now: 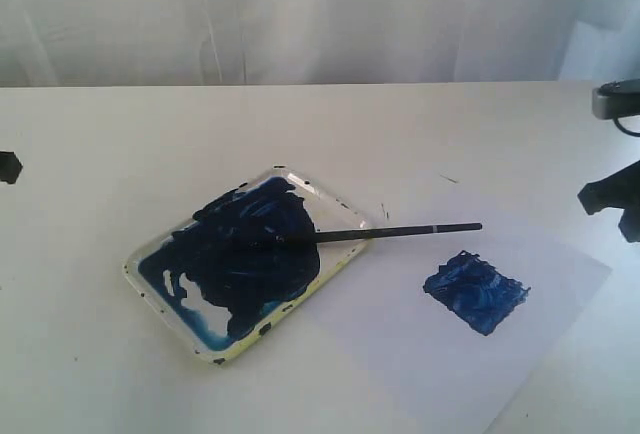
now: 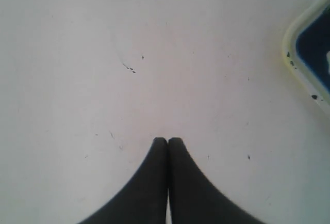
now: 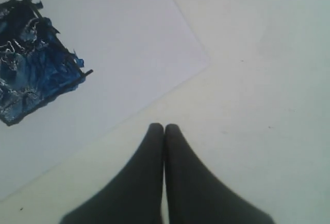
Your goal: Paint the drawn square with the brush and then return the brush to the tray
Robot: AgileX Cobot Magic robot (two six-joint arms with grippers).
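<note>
**A:** Blue paint fills the drawn square (image 1: 476, 292), rough and glossy, ragged at the outline. Where's the brush?

**B:** The brush (image 1: 380, 233) lies with its loaded tip in the tray (image 1: 197, 304). Its handle is propped on the rim and overhangs the paper (image 1: 400, 354). The square is near the handle's far end, not touching it.

**A:** Which step, then?

**B:** The return, and I'd judge it as good as done (though with that overhang, "in the tray" is generous). Best handling is probably to leave it be. If re-seating it, pinch mid-handle, lift clear of the rim and lay it along the tray's long side so it can't roll. Keep off the wet square.

**A:** Claws?

**B:** On the left gripper (image 2: 167, 140) the tips are pressed together with nothing between them. It hangs over bare table (image 1: 100, 154), with a tray corner at the edge of its view. The right gripper (image 3: 164, 127) is likewise clenched and empty, over the table just past the paper's corner.

**A:** Pose?

**B:** Both arms sit at the table's far sides, barely showing in the exterior view. They're well apart from the brush.
</note>
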